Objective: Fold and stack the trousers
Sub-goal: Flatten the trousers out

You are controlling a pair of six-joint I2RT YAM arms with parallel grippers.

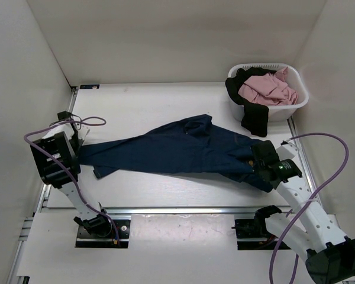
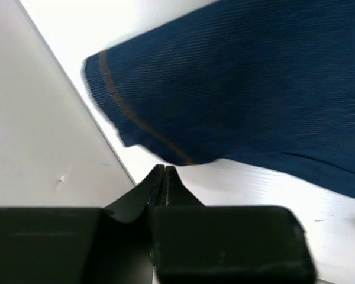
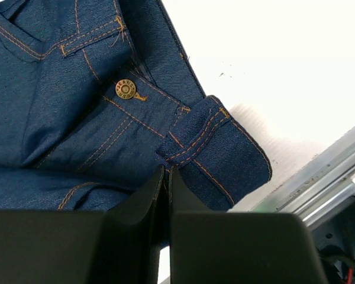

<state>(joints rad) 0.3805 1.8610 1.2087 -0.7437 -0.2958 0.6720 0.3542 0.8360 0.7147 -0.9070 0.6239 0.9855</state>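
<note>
The dark navy jeans stretch across the table, leg hems at the left and waist held up off it at the right. My left gripper is shut and empty. In the left wrist view its tips sit just short of a leg hem, without touching it. My right gripper is at the waist end. In the right wrist view its fingertips are pinched together on the waistband, beside the metal button, with a thin strip of denim between them.
A white laundry basket stands at the back right, holding a pink garment. A black garment hangs over its front rim onto the table. White walls close in the left, back and right. A metal rail runs along the table's right edge.
</note>
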